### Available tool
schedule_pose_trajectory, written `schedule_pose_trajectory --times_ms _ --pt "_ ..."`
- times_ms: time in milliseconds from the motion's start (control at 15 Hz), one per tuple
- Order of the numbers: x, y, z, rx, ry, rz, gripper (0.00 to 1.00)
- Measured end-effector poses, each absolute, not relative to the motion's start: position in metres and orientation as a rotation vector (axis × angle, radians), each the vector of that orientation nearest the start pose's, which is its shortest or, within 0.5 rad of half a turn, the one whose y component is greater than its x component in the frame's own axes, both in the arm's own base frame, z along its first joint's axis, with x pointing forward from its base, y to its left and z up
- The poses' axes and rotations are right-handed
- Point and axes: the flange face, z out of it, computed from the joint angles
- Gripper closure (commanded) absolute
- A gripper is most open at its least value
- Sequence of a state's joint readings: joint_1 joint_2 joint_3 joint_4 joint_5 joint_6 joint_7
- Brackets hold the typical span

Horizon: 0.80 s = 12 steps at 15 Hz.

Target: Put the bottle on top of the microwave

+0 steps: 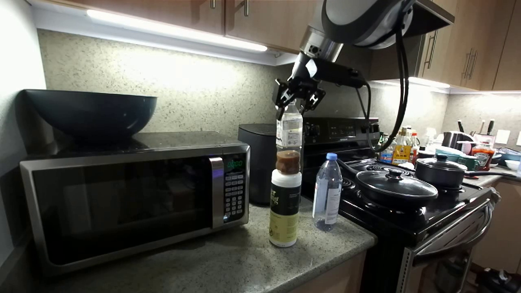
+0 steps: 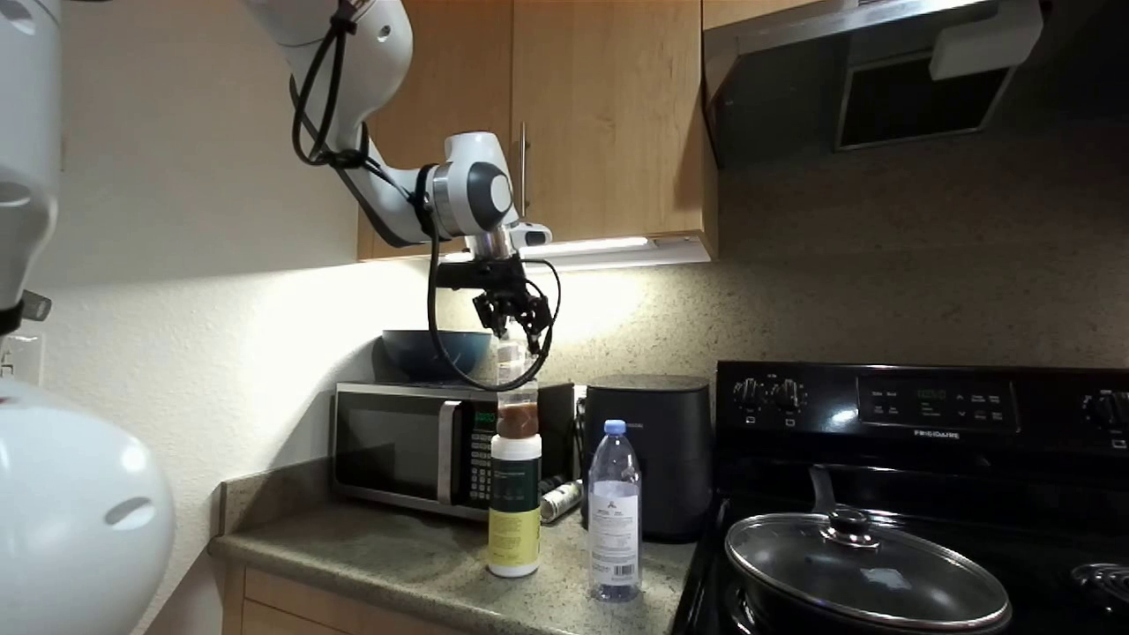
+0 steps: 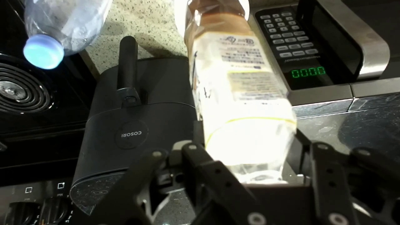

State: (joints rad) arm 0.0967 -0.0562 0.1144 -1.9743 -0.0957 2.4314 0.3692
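Note:
The bottle, clear with a brown lower band, stands upright on the white lid of a tall jar [image 1: 285, 211] in both exterior views [image 1: 289, 132] [image 2: 518, 420]. It fills the middle of the wrist view [image 3: 240, 78], its label bright with glare. My gripper [image 1: 291, 112] points down over the bottle's top. In the wrist view my fingers [image 3: 250, 134] are on both sides of its top, closing but not yet shut on it. The cap is hidden or washed out. The silver microwave [image 1: 122, 207] is beside the jar; its control panel shows in the wrist view [image 3: 290, 47].
A large dark blue bowl [image 1: 89, 114] sits on the left of the microwave's top. A black air fryer [image 2: 648, 459] stands behind the jar. A blue-capped water bottle [image 1: 327, 195] is near the stove. A lidded pan [image 1: 395, 189] is on the stove. Cabinets [image 2: 609, 123] hang above.

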Motion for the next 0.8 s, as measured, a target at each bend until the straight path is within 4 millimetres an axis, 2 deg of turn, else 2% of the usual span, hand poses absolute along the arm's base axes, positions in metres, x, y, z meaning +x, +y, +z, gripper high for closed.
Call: schedule_pose_trajectory --times_ms 133,267,400,800 --pt "0.57 0.123 0.55 -2.974 0.165 -0.785 0.66" --pt "0.57 0.124 0.552 -2.977 0.16 -0.79 0.71" --pt "0.571 0.131 0.559 -2.973 0.139 -0.808 0.72" --pt "0.576 0.182 0.6 -2.914 0.002 -0.894 0.72"
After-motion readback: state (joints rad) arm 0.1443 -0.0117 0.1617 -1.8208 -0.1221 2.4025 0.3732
